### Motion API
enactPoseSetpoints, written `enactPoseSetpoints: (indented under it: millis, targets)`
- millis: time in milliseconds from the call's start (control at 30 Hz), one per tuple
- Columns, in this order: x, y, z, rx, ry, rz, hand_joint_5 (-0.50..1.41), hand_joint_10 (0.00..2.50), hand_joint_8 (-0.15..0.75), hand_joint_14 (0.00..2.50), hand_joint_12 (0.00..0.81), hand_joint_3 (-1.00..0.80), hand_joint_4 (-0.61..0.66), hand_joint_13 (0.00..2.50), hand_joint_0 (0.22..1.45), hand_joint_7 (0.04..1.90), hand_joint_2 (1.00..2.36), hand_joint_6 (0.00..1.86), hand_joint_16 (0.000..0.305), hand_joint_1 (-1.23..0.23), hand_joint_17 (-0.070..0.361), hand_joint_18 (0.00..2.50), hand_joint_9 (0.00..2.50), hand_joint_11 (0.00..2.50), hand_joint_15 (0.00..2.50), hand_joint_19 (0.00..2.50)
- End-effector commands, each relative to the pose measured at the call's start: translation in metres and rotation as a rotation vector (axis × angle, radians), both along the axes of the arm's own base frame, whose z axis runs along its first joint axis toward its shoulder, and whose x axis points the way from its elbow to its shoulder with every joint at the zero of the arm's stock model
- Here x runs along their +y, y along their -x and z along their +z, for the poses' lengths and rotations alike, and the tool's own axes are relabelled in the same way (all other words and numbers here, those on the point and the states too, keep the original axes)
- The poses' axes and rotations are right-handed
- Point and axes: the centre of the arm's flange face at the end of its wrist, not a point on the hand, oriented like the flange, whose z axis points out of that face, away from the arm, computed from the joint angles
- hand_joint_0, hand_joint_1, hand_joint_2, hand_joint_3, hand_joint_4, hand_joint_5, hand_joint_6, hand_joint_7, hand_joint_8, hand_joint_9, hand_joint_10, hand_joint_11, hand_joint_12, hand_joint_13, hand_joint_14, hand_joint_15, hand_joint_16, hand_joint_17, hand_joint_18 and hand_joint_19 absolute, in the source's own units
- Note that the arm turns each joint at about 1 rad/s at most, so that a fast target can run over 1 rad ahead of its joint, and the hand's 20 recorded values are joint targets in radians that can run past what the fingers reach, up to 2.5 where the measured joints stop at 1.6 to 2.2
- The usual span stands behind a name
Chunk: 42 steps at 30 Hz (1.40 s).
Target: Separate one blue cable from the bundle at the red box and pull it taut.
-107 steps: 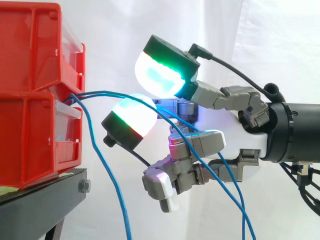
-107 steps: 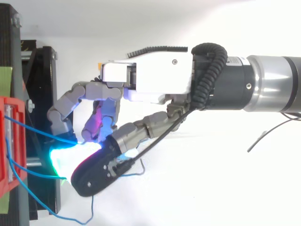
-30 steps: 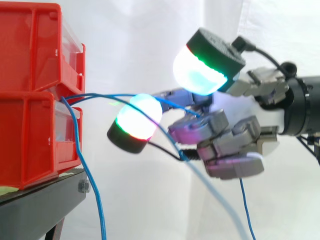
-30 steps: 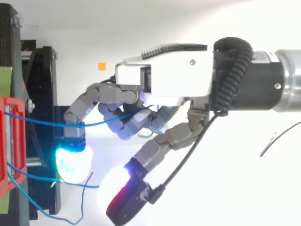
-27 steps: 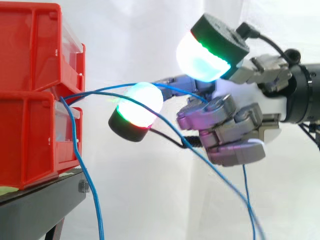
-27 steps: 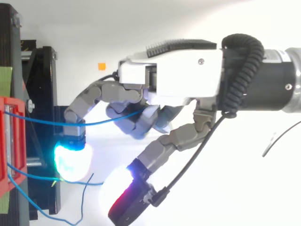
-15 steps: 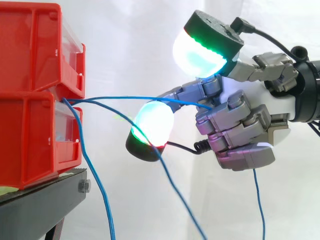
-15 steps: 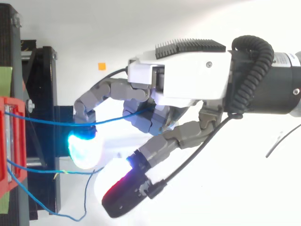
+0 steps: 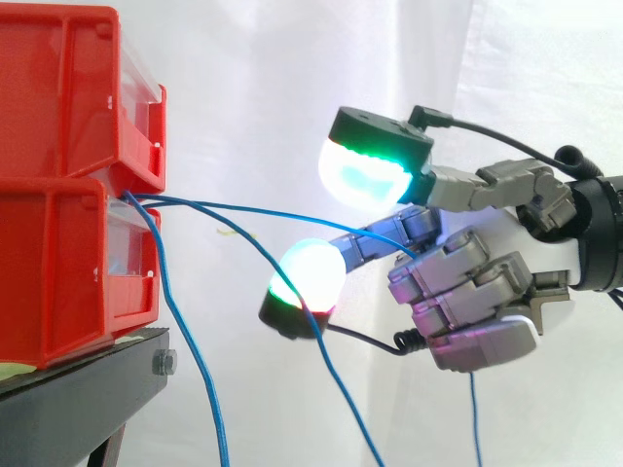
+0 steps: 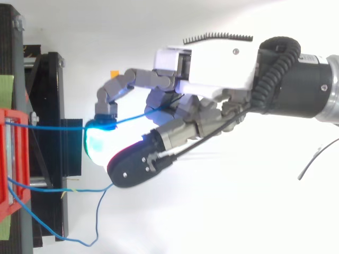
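Your hand (image 9: pixel 467 277) comes in from the right, facing the red box (image 9: pixel 58 282), which sits on the black stand (image 9: pixel 78 389) with an upper box (image 9: pixel 58 88) stacked on it. The hand is closed around one blue cable (image 9: pixel 292 213). The lower fingers are curled into a fist, and the cable runs into that curl.

In the top view the same cable (image 10: pixel 53 127) leaves the front of the red box in a nearly straight line. It passes the glowing pad (image 10: pixel 98 143) of the one outstretched finger, then bends up into the folded fingers under the hand (image 10: pixel 212 69). In the side view that pad (image 9: pixel 310 272) shows white with green and red at its rim. It sits just below the held cable, though you cannot tell from here whether the two touch. The thumb's pad (image 9: pixel 365 175) glows cyan and green above the line and stands clear of it.

The loose cables (image 9: pixel 190 345) come out of the same spot between the two boxes (right where the held one starts). They sag away well below it. One drops steeply beside the stand, and another slopes down past the outstretched pad. From above, they (image 10: pixel 47 191) lie slack near the stand's lower end, one of them curling into a loop.

A white curtain (image 9: pixel 292 78) hangs behind it all.
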Motion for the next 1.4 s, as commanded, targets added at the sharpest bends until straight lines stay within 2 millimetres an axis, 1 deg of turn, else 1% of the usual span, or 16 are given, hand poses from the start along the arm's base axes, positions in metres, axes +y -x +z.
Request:
enactPoseSetpoints:
  millis: [0, 167, 267, 333, 400, 433, 533, 600, 633, 767, 867, 1000, 1033, 1233, 1333, 1367]
  targets:
    - [-0.004, -0.003, 0.0, -0.053, -0.065, -0.032, -0.17, 2.5, 0.541, 2.5, 0.808, -0.39, 0.25, 2.25, 0.62, 0.96, 1.01, 0.7, 0.237, -0.53, 0.178, 2.5, 1.87, 2.5, 2.12, 1.0]
    - [-0.011, -0.002, 0.0, -0.061, -0.113, -0.064, -0.17, 2.5, 0.54, 2.5, 0.787, -0.39, 0.23, 2.23, 0.63, 0.96, 1.01, 0.71, 0.232, -0.51, 0.174, 2.5, 1.85, 2.5, 2.2, 1.05]
    - [-0.018, -0.001, 0.0, -0.067, -0.155, -0.097, -0.18, 2.5, 0.533, 2.5, 0.747, -0.36, 0.23, 2.18, 0.63, 0.94, 1.01, 0.72, 0.227, -0.51, 0.171, 2.5, 1.83, 2.5, 2.15, 1.12]
    - [-0.019, -0.001, 0.0, -0.069, -0.163, -0.106, -0.18, 2.5, 0.521, 2.5, 0.674, -0.32, 0.21, 2.09, 0.64, 0.91, 1.01, 0.74, 0.217, -0.52, 0.163, 2.5, 1.78, 2.5, 2.04, 1.27]
    - [-0.024, 0.0, 0.0, -0.072, -0.171, -0.127, -0.19, 2.5, 0.523, 2.5, 0.642, -0.31, 0.22, 2.04, 0.65, 0.87, 1.01, 0.76, 0.211, -0.53, 0.158, 2.5, 1.76, 2.5, 1.94, 1.36]
    - [-0.025, 0.0, 0.0, -0.071, -0.172, -0.131, -0.19, 2.5, 0.508, 2.5, 0.599, -0.29, 0.22, 2.0, 0.65, 0.86, 1.02, 0.77, 0.202, -0.54, 0.152, 2.5, 1.73, 2.5, 1.72, 1.54]
    - [-0.027, 0.002, -0.003, -0.069, -0.172, -0.146, -0.2, 2.5, 0.489, 2.5, 0.549, -0.3, 0.22, 1.99, 0.65, 0.85, 1.02, 0.78, 0.199, -0.54, 0.149, 2.5, 1.69, 2.5, 1.5, 1.69]
    - [-0.028, 0.002, -0.003, -0.071, -0.17, -0.15, -0.21, 2.5, 0.478, 2.5, 0.541, -0.3, 0.22, 1.99, 0.65, 0.83, 1.02, 0.78, 0.196, -0.54, 0.147, 2.5, 1.64, 2.47, 1.47, 1.81]
    - [-0.028, 0.001, -0.004, -0.069, -0.169, -0.152, -0.21, 2.5, 0.477, 2.5, 0.531, -0.3, 0.22, 1.99, 0.66, 0.83, 1.02, 0.78, 0.065, -0.54, 0.147, 2.5, 1.64, 2.43, 1.48, 1.86]
    - [-0.028, 0.001, -0.003, -0.078, -0.168, -0.151, -0.21, 2.5, 0.473, 2.5, 0.516, -0.29, 0.23, 1.99, 0.66, 0.83, 1.02, 0.79, 0.065, -0.54, 0.146, 2.5, 1.63, 2.43, 1.44, 1.92]
    - [-0.028, 0.001, -0.002, -0.081, -0.169, -0.15, -0.21, 2.5, 0.479, 2.5, 0.51, -0.25, 0.23, 2.0, 0.66, 0.81, 1.02, 0.79, 0.066, -0.55, 0.148, 2.5, 1.63, 2.43, 1.4, 1.9]
    - [-0.026, 0.0, -0.002, -0.081, -0.162, -0.149, -0.22, 2.5, 0.471, 2.5, 0.512, -0.14, 0.27, 2.01, 0.66, 0.8, 1.03, 0.84, 0.067, -0.66, 0.152, 2.5, 1.64, 2.46, 1.36, 1.86]
    - [-0.027, 0.0, -0.002, -0.079, -0.158, -0.149, -0.21, 2.5, 0.474, 2.5, 0.511, -0.13, 0.25, 2.01, 0.66, 0.8, 1.03, 0.85, 0.204, -0.68, 0.153, 2.5, 1.64, 2.48, 1.34, 1.84]
    - [-0.022, 0.0, -0.002, -0.077, -0.145, -0.14, -0.21, 2.5, 0.472, 2.5, 0.516, -0.13, 0.21, 1.98, 0.66, 0.78, 1.03, 0.86, 0.206, -0.72, 0.155, 2.5, 1.63, 2.5, 1.33, 1.73]
    - [-0.021, 0.0, -0.002, -0.076, -0.139, -0.139, -0.21, 2.5, 0.467, 2.5, 0.526, -0.2, 0.21, 1.96, 0.65, 0.79, 1.02, 0.86, 0.204, -0.74, 0.153, 2.5, 1.61, 2.47, 1.31, 1.67]
    - [-0.019, -0.001, -0.002, -0.075, -0.136, -0.137, -0.21, 2.5, 0.473, 2.5, 0.526, -0.26, 0.21, 1.95, 0.64, 0.8, 1.02, 0.86, 0.205, -0.75, 0.154, 2.5, 1.61, 2.48, 1.32, 1.65]
